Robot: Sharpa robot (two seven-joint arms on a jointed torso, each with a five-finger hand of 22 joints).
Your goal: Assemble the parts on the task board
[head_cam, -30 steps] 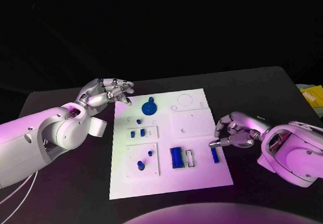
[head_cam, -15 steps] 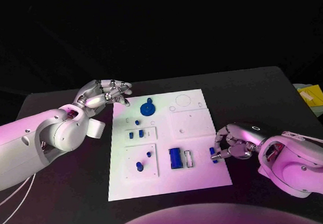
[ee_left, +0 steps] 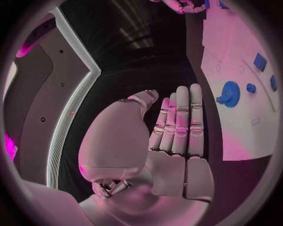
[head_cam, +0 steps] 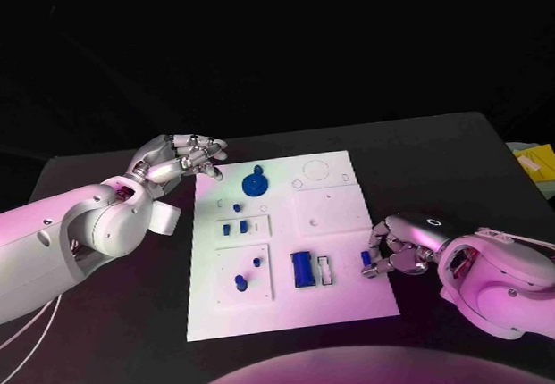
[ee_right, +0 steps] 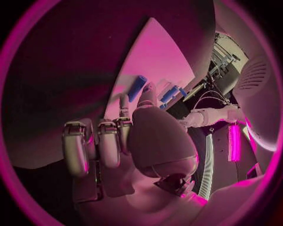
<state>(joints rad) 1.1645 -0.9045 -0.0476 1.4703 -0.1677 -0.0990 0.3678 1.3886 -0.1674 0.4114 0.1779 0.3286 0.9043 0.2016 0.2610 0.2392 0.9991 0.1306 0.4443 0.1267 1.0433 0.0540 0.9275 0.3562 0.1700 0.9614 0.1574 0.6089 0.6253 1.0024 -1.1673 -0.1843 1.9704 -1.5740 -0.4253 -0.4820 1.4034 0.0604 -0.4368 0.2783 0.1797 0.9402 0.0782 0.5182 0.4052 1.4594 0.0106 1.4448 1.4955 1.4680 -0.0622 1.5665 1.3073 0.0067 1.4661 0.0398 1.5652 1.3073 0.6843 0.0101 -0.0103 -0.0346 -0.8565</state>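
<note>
**Robot hands flanking the task board**

Task board (head_cam: 345, 305) is lying flat in the middle of the black surface (head_cam: 456, 156), with its small blue parts spread over it. Taking the board as the landmark: a blue gear (head_cam: 256, 186) is sitting near its far end, two small blue pegs (head_cam: 235, 227) are standing in a square recess just nearer than the gear, and two more blue pieces (head_cam: 246, 275) are resting in a second recess nearer still. A long blue block (head_cam: 303, 269) is lying beside that recess, toward the board's right edge, and a narrow blue bar (head_cam: 365, 262) is lying right at that edge.

Left robot hand (head_cam: 180, 158) is hovering off the board's far left corner, above the surface, holding nothing. In the left wrist view this robot hand (ee_left: 171, 136) is showing its fingers (ee_left: 183, 117) stretched out straight and side by side, with the thumb apart from them, and the gear (ee_left: 228, 93) is lying on the board to the right of the fingertips.

Right robot hand (head_cam: 404, 245) is sitting at the board's right edge, its fingers curled in toward the narrow blue bar, with the fingertips at the bar. Whether they are actually gripping it, I cannot tell. In the right wrist view the curled fingers (ee_right: 97, 141) are hanging over the board's edge, with a blue piece (ee_right: 138, 85) lying just past them.
</note>
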